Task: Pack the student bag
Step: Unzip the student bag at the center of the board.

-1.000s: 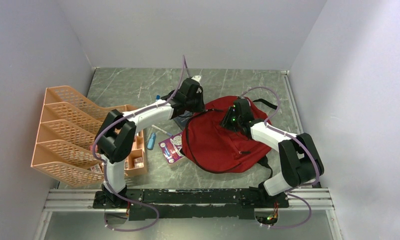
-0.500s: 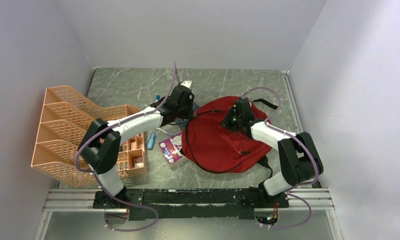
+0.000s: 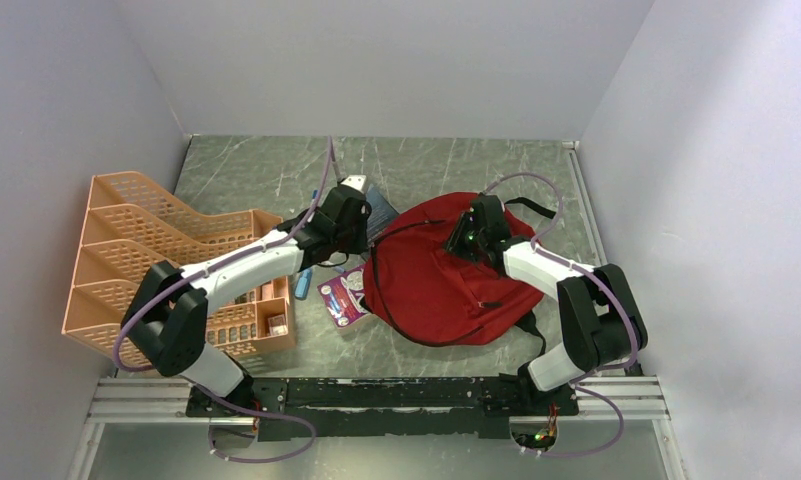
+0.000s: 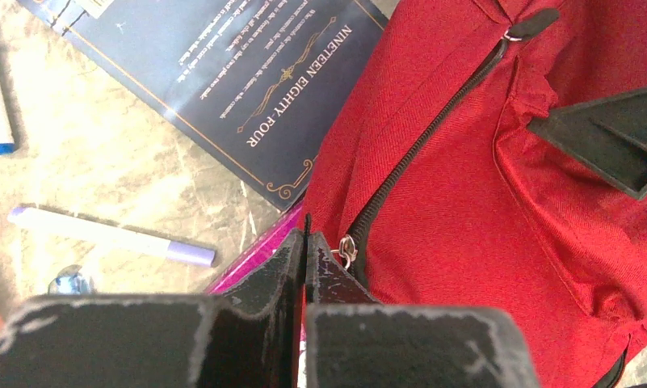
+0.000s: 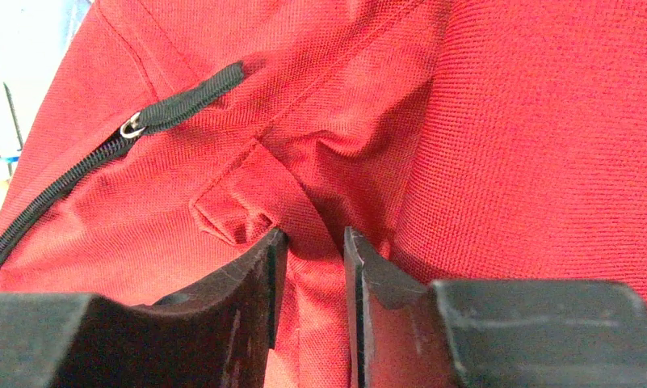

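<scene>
The student bag (image 3: 446, 285), a red backpack, lies flat in the middle of the table. At its left edge my left gripper (image 3: 362, 238) is shut on the black zipper pull (image 4: 307, 220). The slider's metal ring (image 4: 346, 250) sits just right of the fingertips, and the black zipper (image 4: 433, 129) runs away up the bag. My right gripper (image 3: 456, 242) rests on the bag's top. In the right wrist view the right gripper (image 5: 312, 242) pinches a raised fold of red fabric (image 5: 316, 218). A second zipper tab (image 5: 191, 97) lies to its left.
A navy book (image 4: 223, 89) lies beside the bag's left edge, with a white-and-purple pen (image 4: 110, 236), a blue marker (image 3: 303, 283) and a pink packet (image 3: 341, 297) nearby. An orange mesh organiser (image 3: 136, 260) stands at the far left. Walls enclose the table on three sides.
My left arm has swung left and toward the near edge, carrying the shut gripper along the bag's left rim. The right gripper has stayed put on the fabric.
</scene>
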Robot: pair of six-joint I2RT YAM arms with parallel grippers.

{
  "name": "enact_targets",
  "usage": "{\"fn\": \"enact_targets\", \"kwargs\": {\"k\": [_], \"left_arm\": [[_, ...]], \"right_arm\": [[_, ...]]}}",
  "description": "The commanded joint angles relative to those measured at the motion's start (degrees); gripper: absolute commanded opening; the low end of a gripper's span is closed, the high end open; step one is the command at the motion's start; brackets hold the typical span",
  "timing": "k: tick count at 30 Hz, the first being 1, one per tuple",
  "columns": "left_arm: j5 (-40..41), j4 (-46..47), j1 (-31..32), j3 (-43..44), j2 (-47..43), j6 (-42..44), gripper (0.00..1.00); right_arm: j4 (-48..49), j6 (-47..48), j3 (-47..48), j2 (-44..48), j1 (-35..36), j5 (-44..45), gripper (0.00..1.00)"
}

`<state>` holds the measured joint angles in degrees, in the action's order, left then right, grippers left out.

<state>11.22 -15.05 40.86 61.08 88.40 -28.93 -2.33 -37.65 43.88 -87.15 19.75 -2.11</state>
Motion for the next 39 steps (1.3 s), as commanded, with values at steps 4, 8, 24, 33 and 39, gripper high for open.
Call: {"fn": "enact_targets", "kwargs": {"k": [4, 8, 24, 33, 39], "left_arm": [[1.13, -1.84, -0.04, -1.70, -2.79, 0.41, 0.05], [-0.22, -1.00, 0.01, -1.31, -1.95, 0.95, 0.05], [-7.34, 1.22, 0.01, 1.74, 0.74, 1.78, 0.05], [-5.07, 0.32, 0.00, 1.92, -1.17, 0.72, 0.05], [-5.30, 0.48, -0.04, 1.38, -1.76, -0.05, 0.05]], "right_arm": [[1.92, 7.07, 2.90, 1.86, -0.71, -4.36, 0.43], [9.85, 11.44, 2.76, 7.09, -0.75, -9.49, 0.52], [26.65, 63.19, 10.30, -1.56, -1.10, -46.56, 0.63], [-45.81, 125.33, 41.01, -21.55, -1.00, -64.25, 0.62], [-70.13, 145.21, 56.87, -33.53, 1.84, -66.27, 0.57]]}}
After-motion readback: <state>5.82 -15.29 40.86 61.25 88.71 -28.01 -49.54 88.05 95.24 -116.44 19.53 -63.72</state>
